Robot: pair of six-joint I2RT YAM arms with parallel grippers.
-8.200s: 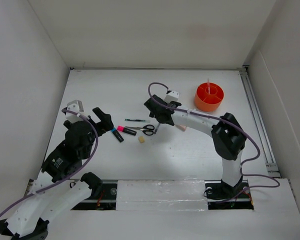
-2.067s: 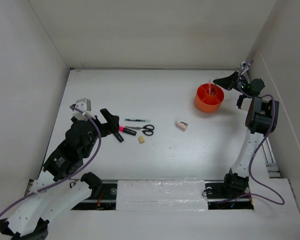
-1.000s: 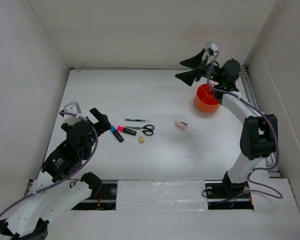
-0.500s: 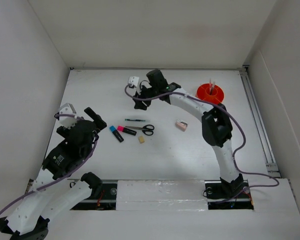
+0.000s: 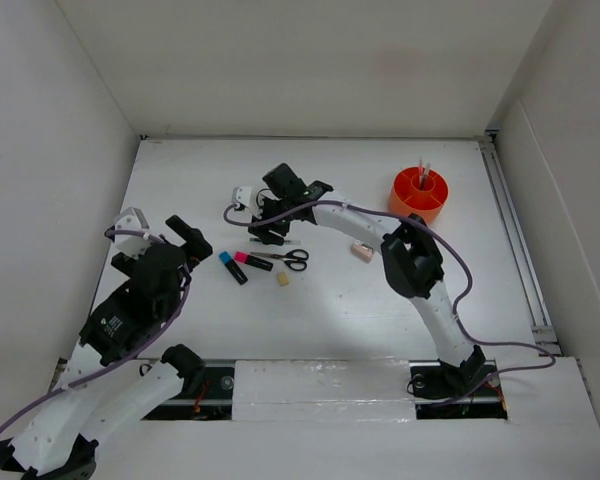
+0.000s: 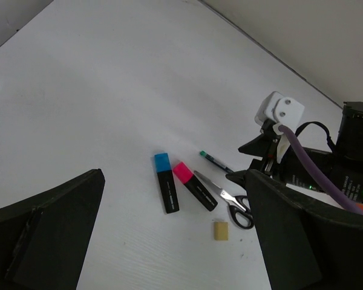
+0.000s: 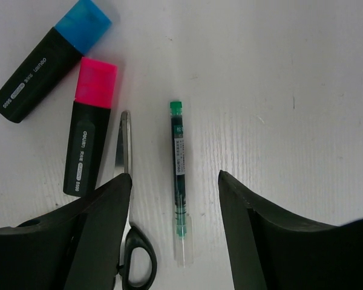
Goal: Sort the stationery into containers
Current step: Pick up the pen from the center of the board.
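My right gripper (image 5: 266, 233) is open and hangs low over the dark green pen (image 7: 180, 175), which lies between its fingers (image 7: 103, 235) in the right wrist view, untouched. The black-handled scissors (image 5: 294, 258), pink-capped marker (image 5: 251, 261) and blue-capped marker (image 5: 232, 267) lie just beside it. The beige eraser (image 5: 282, 280) and pinkish sharpener (image 5: 361, 250) lie nearer me. My left gripper (image 5: 192, 243) is open and empty, left of the markers. The orange pot (image 5: 408, 205) stands at the back right with pens upright in it.
White walls close the table on the left, back and right. A metal rail (image 5: 510, 220) runs along the right edge. The right arm's long white link (image 5: 350, 218) spans the table between the pot and the stationery.
My right arm has swung from the pot at the back right across to the left and come down over the green pen, jaws open. The left gripper has shifted slightly.
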